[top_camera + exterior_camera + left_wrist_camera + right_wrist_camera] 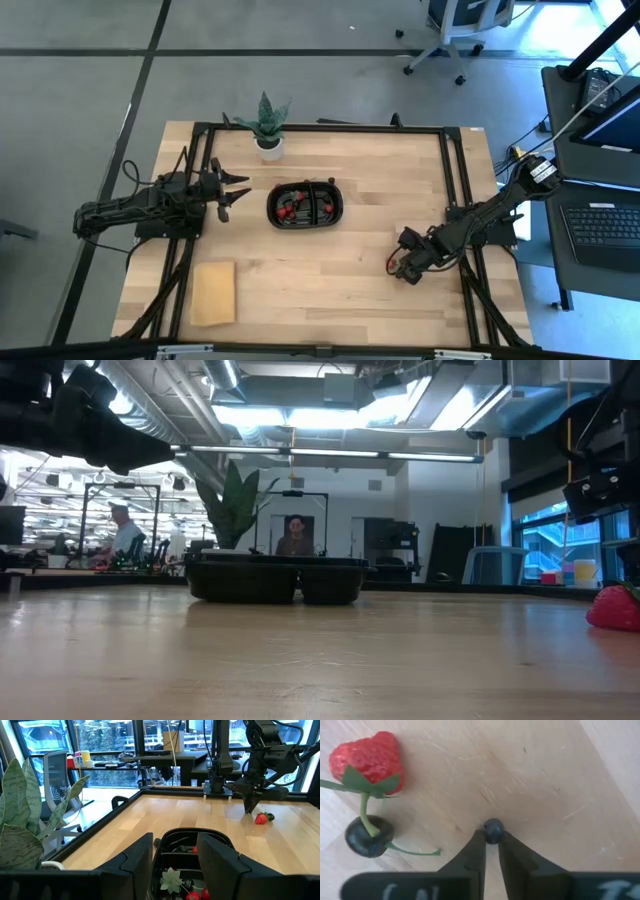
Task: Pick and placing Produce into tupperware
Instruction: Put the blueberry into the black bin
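The right gripper (491,845), lower right of the high view, is angled down at the table, fingertips pinching a small dark berry (493,829); a strawberry (367,760) lies nearby; the left gripper (228,190) hovers spread left of the tupperware (306,204) at centre; its contents are hard to make out.

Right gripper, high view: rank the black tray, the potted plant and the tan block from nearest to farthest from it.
Measured from the right gripper, low on the table's right side:
1. Black tray, mid-table, up and to the left of the gripper.
2. Tan block, near the table's lower-left corner.
3. Potted plant, at the top edge, left of centre.
The block and plant are close to each other in range; the plant looks slightly farther.
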### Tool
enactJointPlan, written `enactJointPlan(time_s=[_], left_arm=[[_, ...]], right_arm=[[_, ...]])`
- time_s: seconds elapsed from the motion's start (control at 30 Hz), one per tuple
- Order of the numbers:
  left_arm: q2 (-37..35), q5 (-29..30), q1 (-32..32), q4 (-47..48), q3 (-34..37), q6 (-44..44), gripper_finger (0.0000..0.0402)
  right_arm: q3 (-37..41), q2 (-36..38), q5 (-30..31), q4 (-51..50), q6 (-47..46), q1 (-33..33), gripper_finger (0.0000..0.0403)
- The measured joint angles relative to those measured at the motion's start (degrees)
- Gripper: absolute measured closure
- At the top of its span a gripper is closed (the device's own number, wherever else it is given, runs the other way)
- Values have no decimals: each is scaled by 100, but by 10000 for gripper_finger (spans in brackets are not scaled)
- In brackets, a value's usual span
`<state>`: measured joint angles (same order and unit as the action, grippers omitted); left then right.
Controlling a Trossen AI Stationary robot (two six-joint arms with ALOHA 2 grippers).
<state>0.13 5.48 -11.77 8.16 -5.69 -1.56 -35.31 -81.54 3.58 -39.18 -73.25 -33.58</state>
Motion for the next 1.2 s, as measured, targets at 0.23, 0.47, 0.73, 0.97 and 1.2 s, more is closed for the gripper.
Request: enactJointPlan(time_s=[0.23, 0.47, 0.73, 0.97, 1.2], left_arm=[[0, 0, 0, 41, 0, 4, 255], [-1, -2, 2, 48, 0, 13, 255], [0, -2, 4, 117, 0, 80, 255], [1, -2, 4, 429, 0, 302, 255], [1, -2, 4, 485, 0, 304, 255]], right_arm=[[0, 0, 1, -3, 6, 0, 370], [0, 0, -1, -11, 4, 0, 364], [0, -4, -7, -14, -10, 4, 344], [2, -4, 65, 4, -20, 38, 327], [4, -4, 105, 50, -20, 44, 315]])
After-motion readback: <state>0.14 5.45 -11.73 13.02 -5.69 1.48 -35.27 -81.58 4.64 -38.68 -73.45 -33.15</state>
